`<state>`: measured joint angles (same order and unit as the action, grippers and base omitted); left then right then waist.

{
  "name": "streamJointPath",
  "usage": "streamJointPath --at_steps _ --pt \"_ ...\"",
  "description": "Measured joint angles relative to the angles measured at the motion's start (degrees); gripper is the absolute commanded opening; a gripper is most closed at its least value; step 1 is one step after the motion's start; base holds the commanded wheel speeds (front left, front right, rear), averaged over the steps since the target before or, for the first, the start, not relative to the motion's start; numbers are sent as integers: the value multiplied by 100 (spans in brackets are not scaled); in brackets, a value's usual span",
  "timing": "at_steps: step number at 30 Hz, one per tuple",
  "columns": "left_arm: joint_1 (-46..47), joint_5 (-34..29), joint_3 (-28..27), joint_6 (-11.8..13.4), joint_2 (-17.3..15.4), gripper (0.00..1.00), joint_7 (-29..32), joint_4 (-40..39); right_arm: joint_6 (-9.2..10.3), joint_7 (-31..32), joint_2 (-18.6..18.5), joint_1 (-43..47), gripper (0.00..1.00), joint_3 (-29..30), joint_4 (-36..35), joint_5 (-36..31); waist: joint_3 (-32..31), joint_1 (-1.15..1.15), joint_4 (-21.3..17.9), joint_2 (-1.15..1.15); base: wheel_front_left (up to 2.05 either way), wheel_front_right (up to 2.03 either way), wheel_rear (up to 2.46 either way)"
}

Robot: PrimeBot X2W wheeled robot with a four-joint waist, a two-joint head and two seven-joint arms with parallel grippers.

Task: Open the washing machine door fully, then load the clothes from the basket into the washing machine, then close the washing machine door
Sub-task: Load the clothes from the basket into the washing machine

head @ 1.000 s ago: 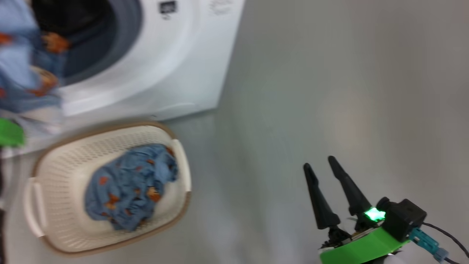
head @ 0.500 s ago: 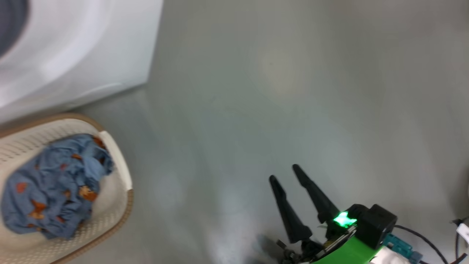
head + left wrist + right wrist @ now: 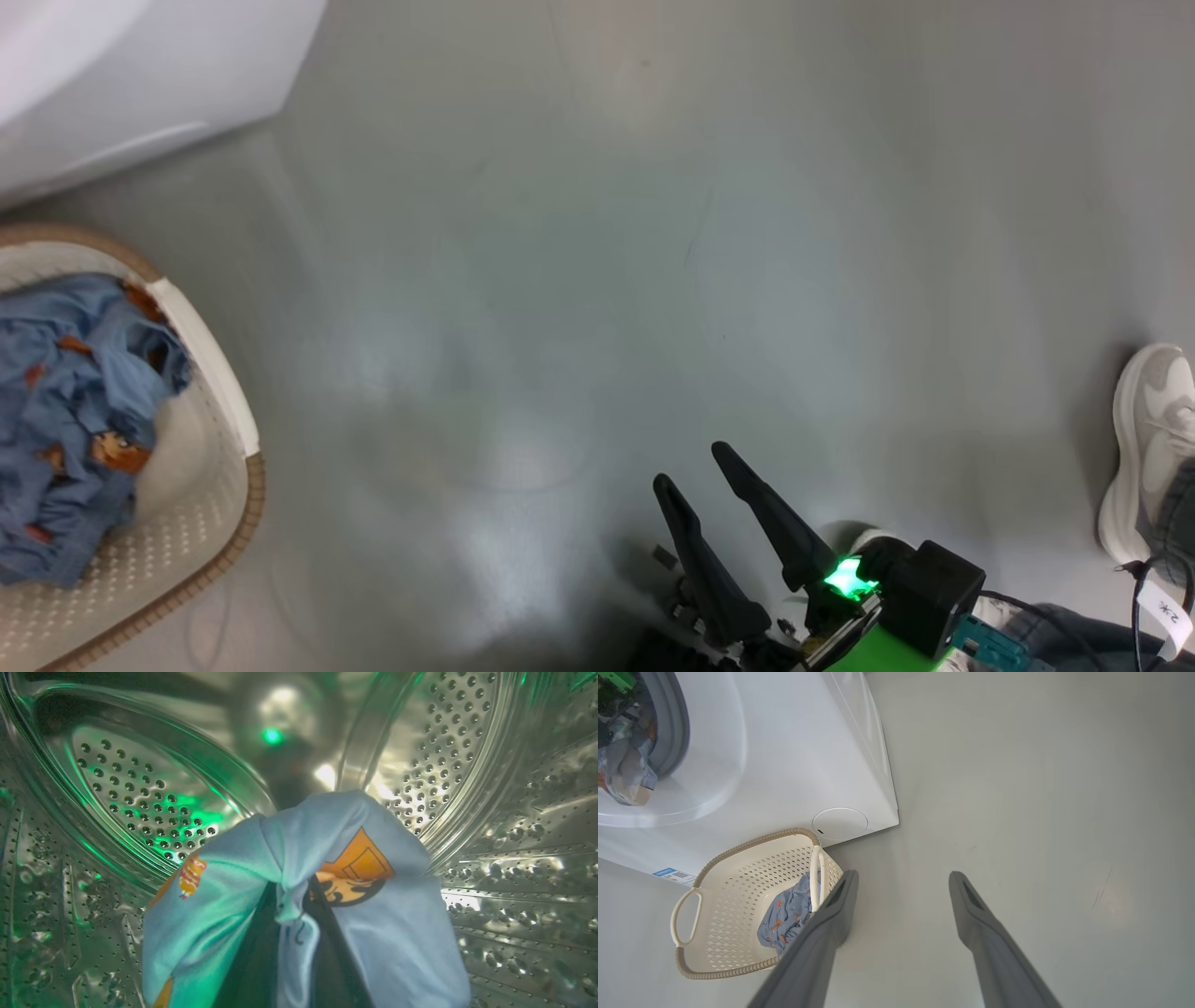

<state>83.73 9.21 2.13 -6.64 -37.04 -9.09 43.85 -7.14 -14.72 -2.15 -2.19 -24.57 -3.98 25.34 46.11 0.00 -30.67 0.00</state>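
Note:
In the left wrist view my left gripper [image 3: 294,905] is deep inside the steel perforated drum [image 3: 140,793] of the washing machine. It is shut on a light-blue garment [image 3: 383,914] with orange prints, which drapes over both dark fingers. My right gripper [image 3: 901,877] hangs open over bare floor, with nothing between its fingers [image 3: 695,467]. To its left stands the cream basket [image 3: 738,891] with more blue clothes [image 3: 784,914] inside, close in front of the white washing machine [image 3: 784,765]. The head view has the basket [image 3: 215,392] and its clothes [image 3: 75,392] at its left edge. The door is out of view.
Grey floor [image 3: 653,233] spreads wide to the right of the washer and basket. A person's pale shoe [image 3: 1144,448] stands at the head view's right edge, near a cable with a tag [image 3: 1162,611]. A blue label sticker [image 3: 672,876] sits low on the washer front.
The head camera has swung right, so the washer and basket slid to the left edge and the garment-carrying left arm left that view. A shoe has come into view. The right gripper stays open.

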Motion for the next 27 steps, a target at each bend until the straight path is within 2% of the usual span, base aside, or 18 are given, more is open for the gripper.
streamJointPath --at_steps 10,16,27 --pt "829 -25 57 47 77 0 -480 120 0 0 8 -15 100 -56 -42 53 301 0 13 0 0 0 0" --pt "1055 12 -73 243 127 0 -561 42 0 0 8 -26 100 -69 -75 83 345 0 20 0 0 0 0" --pt "1037 -218 388 185 57 0 -276 1002 0 0 10 -53 100 -107 -24 203 285 0 80 0 0 0 0"
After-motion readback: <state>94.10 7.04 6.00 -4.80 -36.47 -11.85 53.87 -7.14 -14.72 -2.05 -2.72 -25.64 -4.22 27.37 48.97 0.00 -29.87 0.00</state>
